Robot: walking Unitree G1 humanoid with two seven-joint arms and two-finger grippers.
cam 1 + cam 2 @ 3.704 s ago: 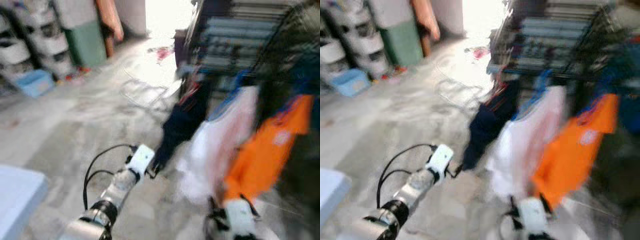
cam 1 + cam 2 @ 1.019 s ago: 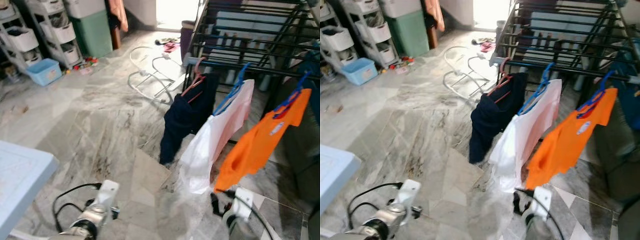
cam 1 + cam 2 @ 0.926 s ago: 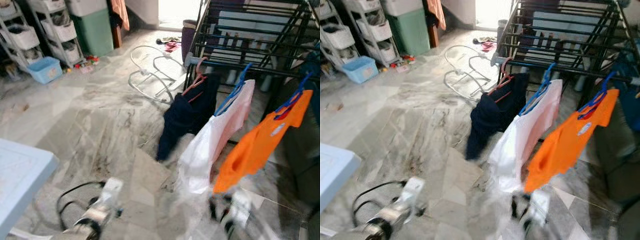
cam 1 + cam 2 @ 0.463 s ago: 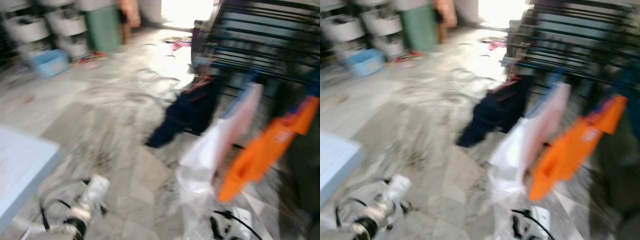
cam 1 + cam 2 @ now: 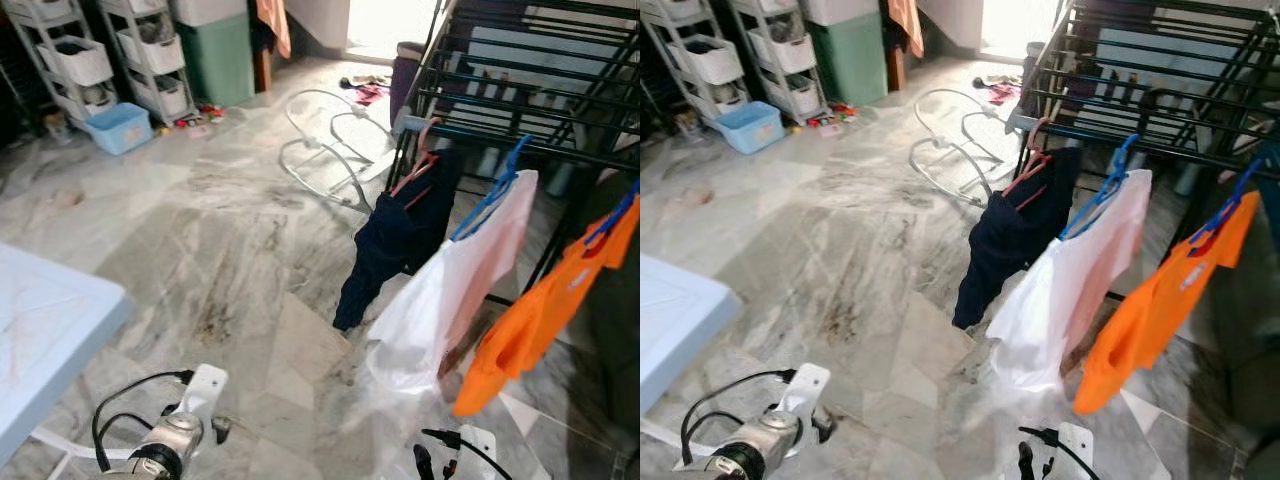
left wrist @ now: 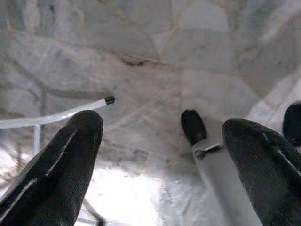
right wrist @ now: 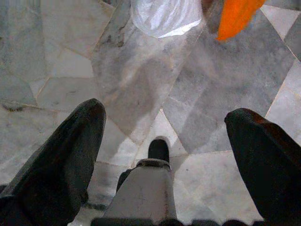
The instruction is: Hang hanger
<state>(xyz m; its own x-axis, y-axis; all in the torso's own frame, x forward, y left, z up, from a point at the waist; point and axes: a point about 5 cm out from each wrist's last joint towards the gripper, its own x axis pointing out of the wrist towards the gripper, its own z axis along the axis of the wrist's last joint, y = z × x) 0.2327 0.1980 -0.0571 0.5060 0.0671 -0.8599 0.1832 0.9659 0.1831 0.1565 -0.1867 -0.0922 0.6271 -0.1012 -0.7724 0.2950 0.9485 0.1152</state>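
Both arms hang low over the marble floor [image 5: 200, 250], the left gripper [image 6: 164, 155] and the right gripper [image 7: 162, 146] each with fingers spread apart and nothing between them. Ahead of the right gripper and above it, three garments hang on hangers from the black drying rack [image 5: 520, 70]: an orange shirt on a blue hanger [image 5: 1215, 225], a white one [image 5: 450, 300], and farthest a dark one on a pink hanger [image 5: 415, 170].

open marble floor [image 5: 200, 250], clothes rack [image 5: 520, 90] right
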